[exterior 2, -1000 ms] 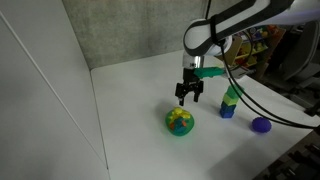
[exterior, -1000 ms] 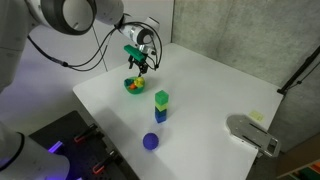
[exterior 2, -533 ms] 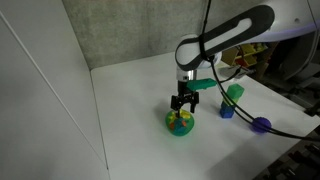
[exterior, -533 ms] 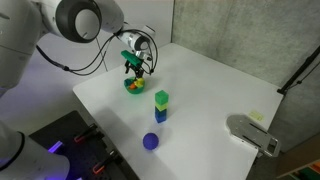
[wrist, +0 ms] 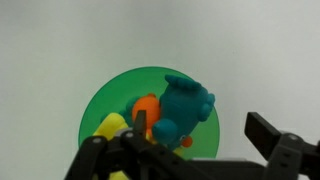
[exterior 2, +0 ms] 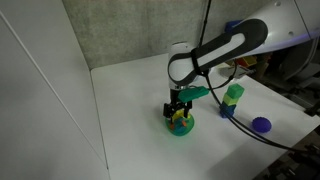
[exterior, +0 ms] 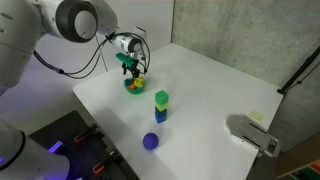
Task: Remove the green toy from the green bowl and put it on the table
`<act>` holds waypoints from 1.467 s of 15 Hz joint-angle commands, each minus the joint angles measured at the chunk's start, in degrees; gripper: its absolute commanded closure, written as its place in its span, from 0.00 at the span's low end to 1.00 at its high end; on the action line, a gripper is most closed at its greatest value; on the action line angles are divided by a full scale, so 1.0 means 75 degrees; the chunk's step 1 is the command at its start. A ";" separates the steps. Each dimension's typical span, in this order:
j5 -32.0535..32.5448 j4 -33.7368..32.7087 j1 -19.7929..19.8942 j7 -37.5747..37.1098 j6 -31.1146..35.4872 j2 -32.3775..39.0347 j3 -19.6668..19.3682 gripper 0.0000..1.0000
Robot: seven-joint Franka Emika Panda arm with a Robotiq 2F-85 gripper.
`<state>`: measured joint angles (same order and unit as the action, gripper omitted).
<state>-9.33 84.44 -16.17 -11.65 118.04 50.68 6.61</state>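
Note:
The green bowl (exterior: pixel 133 87) sits on the white table (exterior: pixel 210 90); it also shows in an exterior view (exterior 2: pixel 181 125) and in the wrist view (wrist: pixel 95 112). It holds a teal-green toy (wrist: pixel 186 104) beside an orange piece (wrist: pixel 147 106) and a yellow piece (wrist: pixel 110 126). My gripper (exterior: pixel 131 68) hangs right over the bowl in both exterior views (exterior 2: pixel 178 108). In the wrist view its fingers (wrist: pixel 200 127) are open on either side of the teal-green toy, holding nothing.
A green cube stacked on a yellow cube on a blue cube (exterior: pixel 161 106) stands near the bowl, also in an exterior view (exterior 2: pixel 231 100). A purple ball (exterior: pixel 150 141) lies toward the table's edge. A grey device (exterior: pixel 252 133) sits at one corner.
My gripper has moved a little sideways above the green bowl and come down close to it. The bowl and toys have not moved.

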 commanded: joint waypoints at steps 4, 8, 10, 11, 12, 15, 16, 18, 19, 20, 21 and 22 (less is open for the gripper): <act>0.0661 0.0620 -0.0445 -0.0820 0.0893 -0.0235 -0.0336 0.00; 0.0823 0.0880 -0.0564 -0.1021 0.0968 -0.0304 -0.0343 0.00; 0.0888 0.0961 -0.0609 -0.1089 0.0979 -0.0328 -0.0354 0.04; 0.0918 0.0970 -0.0623 -0.1111 0.0976 -0.0333 -0.0358 0.27; 0.0932 0.0988 -0.0625 -0.1120 0.0973 -0.0348 -0.0356 0.29; 0.0919 0.1018 -0.0587 -0.1112 0.0955 -0.0455 -0.0348 0.51; 0.0891 0.1029 -0.0553 -0.1096 0.0944 -0.0538 -0.0339 0.59; 0.0826 0.1045 -0.0476 -0.1061 0.0912 -0.0726 -0.0321 0.72; 0.0785 0.1044 -0.0425 -0.1031 0.0890 -0.0839 -0.0305 0.73; 0.0755 0.1043 -0.0379 -0.1004 0.0868 -0.0945 -0.0291 0.74; 0.0702 0.1037 -0.0301 -0.0959 0.0843 -0.1072 -0.0262 0.79; 0.0683 0.1035 -0.0247 -0.0959 0.0854 -0.1187 -0.0269 0.84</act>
<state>-3.57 89.98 -19.54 -18.21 124.54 46.00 4.14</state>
